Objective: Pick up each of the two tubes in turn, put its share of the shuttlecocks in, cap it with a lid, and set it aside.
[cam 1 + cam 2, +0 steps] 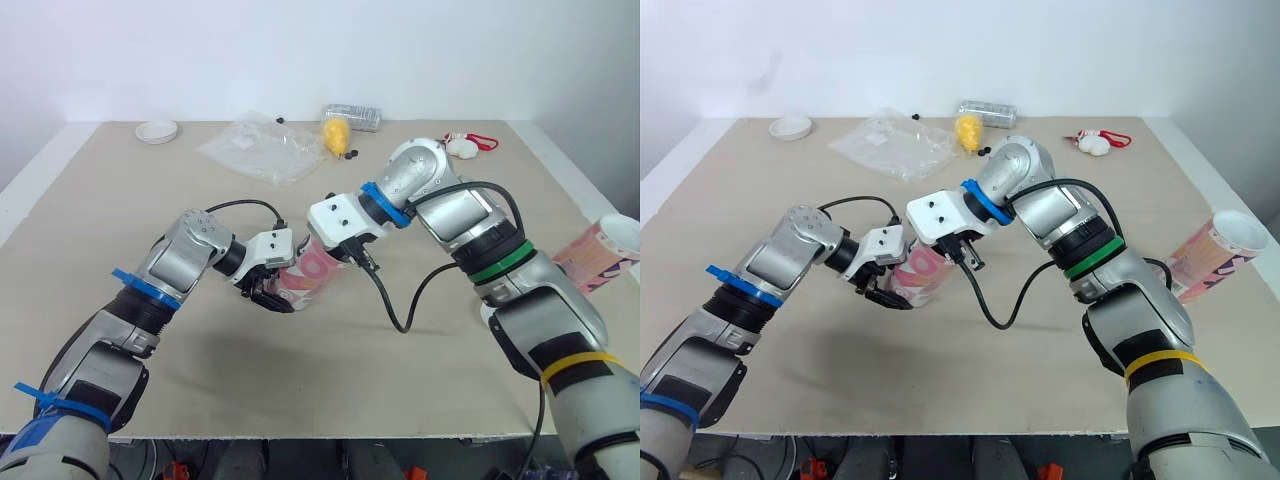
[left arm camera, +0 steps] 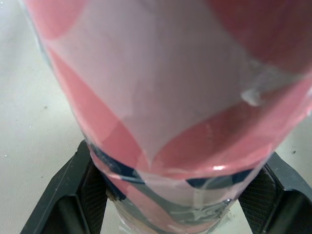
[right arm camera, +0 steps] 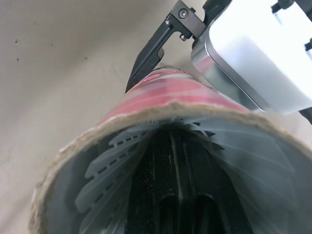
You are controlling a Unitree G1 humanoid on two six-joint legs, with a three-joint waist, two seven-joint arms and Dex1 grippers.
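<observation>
Left pincer (image 1: 272, 296) pinches the tube (image 1: 318, 270) near mid-desk; right pincer (image 3: 176, 161) is inside its mouth.
The tube is a tilted cardboard cylinder with a glossy pink-and-white wrap, a dark blue band and a raw fibrous rim. A white shuttlecock skirt (image 3: 112, 170) with slotted vanes lines the bore around the right pincer, whose fingers are pressed together. A second pink tube (image 1: 600, 252) lies at the right edge of the desk (image 1: 120, 230).

A beige table (image 1: 300, 370) is seen beneath everything. A crumpled clear plastic bag (image 1: 262, 148) is laid toward 11 o'clock on it. A yellow object (image 1: 336, 133) is set near 12 o'clock, with a clear plastic box (image 1: 353, 117) placed just behind it. A red cord (image 1: 484, 139) is found toward 1 o'clock
</observation>
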